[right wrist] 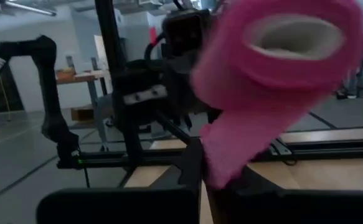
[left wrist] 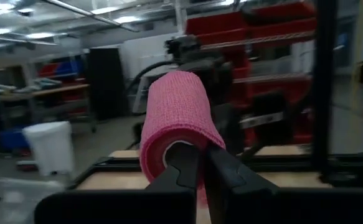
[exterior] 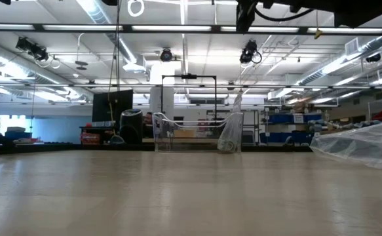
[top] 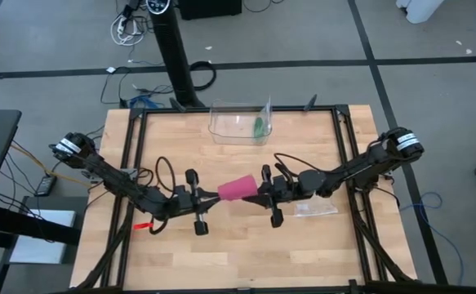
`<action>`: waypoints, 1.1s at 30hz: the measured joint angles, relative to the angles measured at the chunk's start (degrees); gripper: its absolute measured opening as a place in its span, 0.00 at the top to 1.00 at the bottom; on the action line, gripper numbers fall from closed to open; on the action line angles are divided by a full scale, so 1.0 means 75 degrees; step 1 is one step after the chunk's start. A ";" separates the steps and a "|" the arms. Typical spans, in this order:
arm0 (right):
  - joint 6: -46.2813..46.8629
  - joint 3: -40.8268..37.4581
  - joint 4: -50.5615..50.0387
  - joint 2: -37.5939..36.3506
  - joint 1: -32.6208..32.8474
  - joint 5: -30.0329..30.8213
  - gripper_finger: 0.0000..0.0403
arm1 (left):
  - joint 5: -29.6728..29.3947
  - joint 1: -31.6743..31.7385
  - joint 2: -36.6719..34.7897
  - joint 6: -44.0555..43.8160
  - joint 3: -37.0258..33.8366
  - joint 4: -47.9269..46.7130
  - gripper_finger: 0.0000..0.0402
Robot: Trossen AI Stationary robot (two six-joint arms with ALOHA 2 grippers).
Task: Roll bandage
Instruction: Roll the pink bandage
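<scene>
Both arms reached inward from the table's outer corners and met over its middle, each stretched long and low with its wrist turned toward the other. Between them hung the bandage (top: 238, 189), wound into a short pink roll and held up off the wooden table (top: 238, 253) — the low view showed only bare tabletop, with neither gripper nor roll down at that level.

The left gripper (top: 211, 196) came in from the left side, its fingers (left wrist: 182, 167) drawn close together and pinched on the near rim of the roll, one finger reaching into the pale hollow core. The right gripper (top: 258, 194) faced it from the opposite end; its fingers were clamped on a loose flap of the pink fabric that hung down from the roll, whose open end showed above them.

A clear plastic bin (top: 239, 122) stood at the far edge of the table with a small green item (top: 259, 126) inside — well apart from the grippers. A clear flat plastic piece (top: 315, 210) lay on the table just beside the right arm.
</scene>
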 joint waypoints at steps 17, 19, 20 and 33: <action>0.0546 -0.0003 0.0089 -0.0193 -0.0131 0.0005 0.96 | -0.1199 0.0000 0.0106 0.0545 0.0003 -0.1080 0.97; 0.0614 -0.0003 0.0077 -0.0195 -0.0212 -0.0038 0.92 | -0.1238 0.0005 0.0182 0.0558 0.0003 -0.1087 0.97; 0.0621 -0.0003 0.0051 -0.0195 -0.0243 -0.0054 0.90 | -0.1293 0.0015 0.0235 0.0561 0.0003 -0.1059 0.97; 0.1189 -0.0001 -0.0313 -0.0192 -0.0113 -0.0273 0.50 | -0.1217 0.0085 0.0772 0.1537 0.0000 0.0685 0.97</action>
